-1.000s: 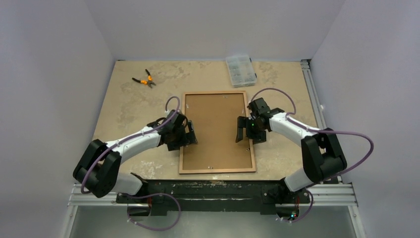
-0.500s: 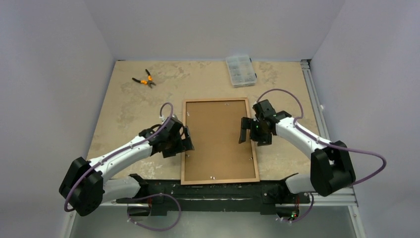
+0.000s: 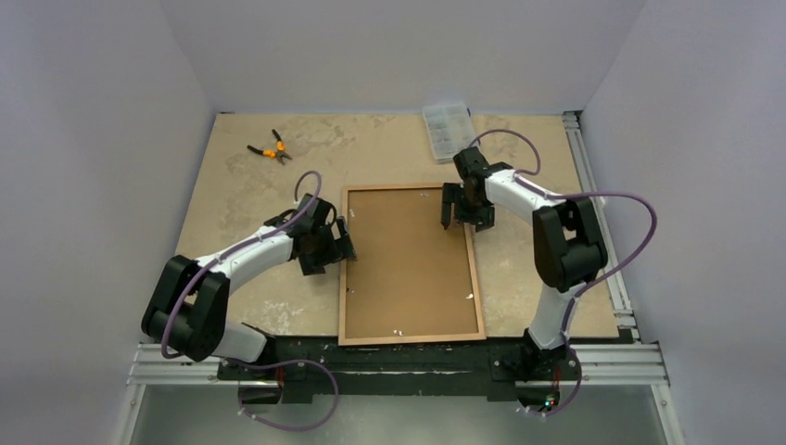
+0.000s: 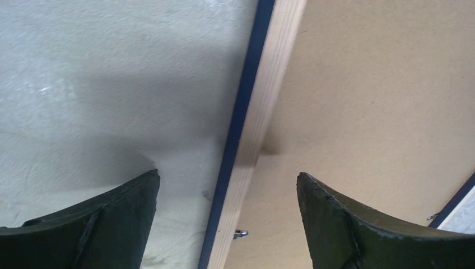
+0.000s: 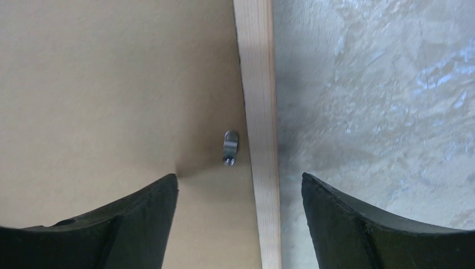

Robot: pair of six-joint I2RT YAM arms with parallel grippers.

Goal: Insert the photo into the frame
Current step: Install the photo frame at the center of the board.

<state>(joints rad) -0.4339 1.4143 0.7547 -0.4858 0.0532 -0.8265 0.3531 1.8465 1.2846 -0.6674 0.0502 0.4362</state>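
**While both grippers hang open over its rails, the frame [image 3: 411,339] lies wood side up**

Seen from your overhead camera, the frame rests flat on the table [image 3: 241,213], light wood face up, with a brown backing board [image 3: 408,260] filling it. Your left gripper [image 3: 345,248] sits at the left rail, about midway along. Your right gripper [image 3: 462,215] sits at the right rail, near the far corner. Orange-handled pliers [image 3: 270,148] and a clear compartment box [image 3: 450,133] lie toward the far edge, well apart from the frame.

Only your left wrist camera shows the dark blue edge [image 4: 241,112] running down the rail's outer side. Its two dark fingers [image 4: 120,224] are spread wide, one over the table and one over the board, with the rail between them and nothing held. Your right wrist camera shows a small metal tab [image 5: 230,147] on the board, just beside the rail. There too the fingers [image 5: 381,224] stand wide apart on either side of the rail, gripping nothing.

No view settles whether any fingertip touches rail, board or table. The lower edge of each wrist picture cuts the fingers off. Whatever lies beneath the board is hidden. A blue strip [image 4: 455,196] in the left wrist view's lower right corner is too cropped to identify.
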